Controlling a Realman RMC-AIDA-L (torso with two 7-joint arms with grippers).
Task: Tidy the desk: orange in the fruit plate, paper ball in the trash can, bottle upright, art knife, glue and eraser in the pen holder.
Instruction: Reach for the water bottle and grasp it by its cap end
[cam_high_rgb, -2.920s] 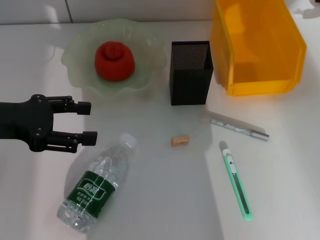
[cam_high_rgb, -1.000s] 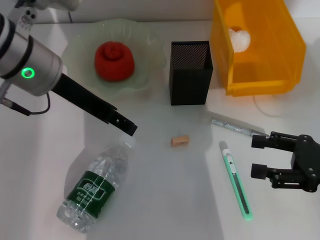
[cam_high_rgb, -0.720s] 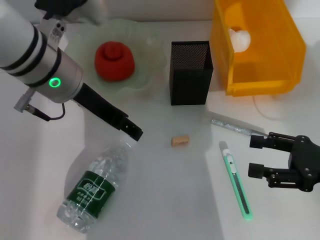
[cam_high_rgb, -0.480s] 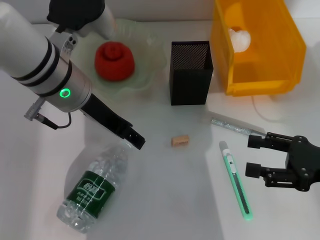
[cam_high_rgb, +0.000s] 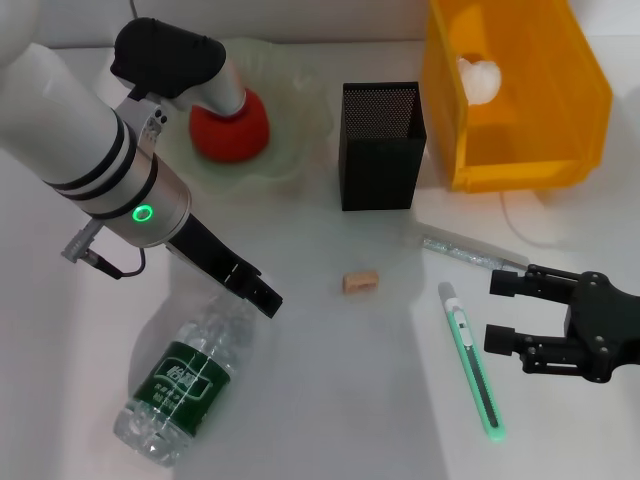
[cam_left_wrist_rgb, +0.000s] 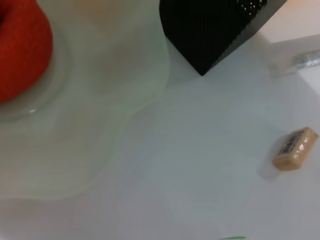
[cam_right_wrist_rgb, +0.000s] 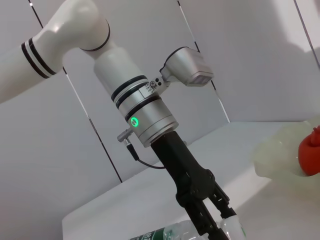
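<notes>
The clear bottle (cam_high_rgb: 190, 372) with a green label lies on its side at the front left. My left gripper (cam_high_rgb: 264, 297) hangs just over its white cap, also in the right wrist view (cam_right_wrist_rgb: 216, 220), fingers wide apart. The red-coloured orange (cam_high_rgb: 232, 124) rests in the green fruit plate (cam_high_rgb: 300, 150). A paper ball (cam_high_rgb: 478, 78) lies in the yellow trash can (cam_high_rgb: 520, 160). The eraser (cam_high_rgb: 360, 282), glue stick (cam_high_rgb: 470, 252) and green art knife (cam_high_rgb: 472, 360) lie on the desk in front of the black pen holder (cam_high_rgb: 380, 145). My right gripper (cam_high_rgb: 500, 312) stands open, just right of the knife.
The left wrist view shows the orange (cam_left_wrist_rgb: 20, 45), plate rim (cam_left_wrist_rgb: 125, 100), pen holder corner (cam_left_wrist_rgb: 215, 25), eraser (cam_left_wrist_rgb: 295, 149) and glue end (cam_left_wrist_rgb: 305, 60). The left arm's forearm (cam_high_rgb: 110, 170) crosses above the plate's front edge.
My left arm swung in from the left and lowered its gripper to the bottle's cap. The right gripper came into view and crept left toward the knife. A paper ball now lies in the can.
</notes>
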